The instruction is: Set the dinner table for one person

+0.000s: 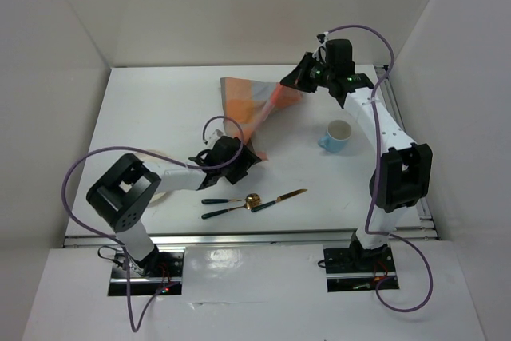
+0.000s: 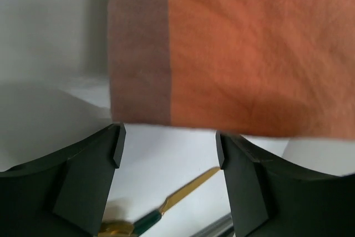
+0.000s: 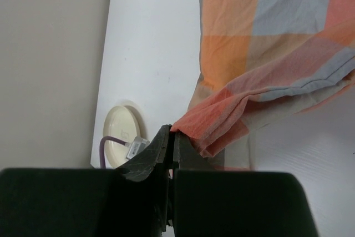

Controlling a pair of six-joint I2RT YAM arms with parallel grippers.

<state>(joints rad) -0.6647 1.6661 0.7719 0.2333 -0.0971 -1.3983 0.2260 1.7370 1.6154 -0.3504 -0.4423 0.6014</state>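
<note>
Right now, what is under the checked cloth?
Beneath the cloth's lifted edge, only white dinner table shows, by the open left hand. The right hand pinches one corner. Anything under the flat part is hidden.

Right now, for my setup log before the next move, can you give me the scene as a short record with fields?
dinner table: white, bare in the middle
cloth: orange-blue-brown checked, one corner raised
right gripper: shut on the cloth's corner
left gripper: open, at the cloth's opposite edge, gripping nothing
mug: light blue, upright, right of the cloth
knife: gold, dark green handle, near edge
spoon: gold, beside the knife
plate: cream, near left side, partly hidden in the top view
</note>
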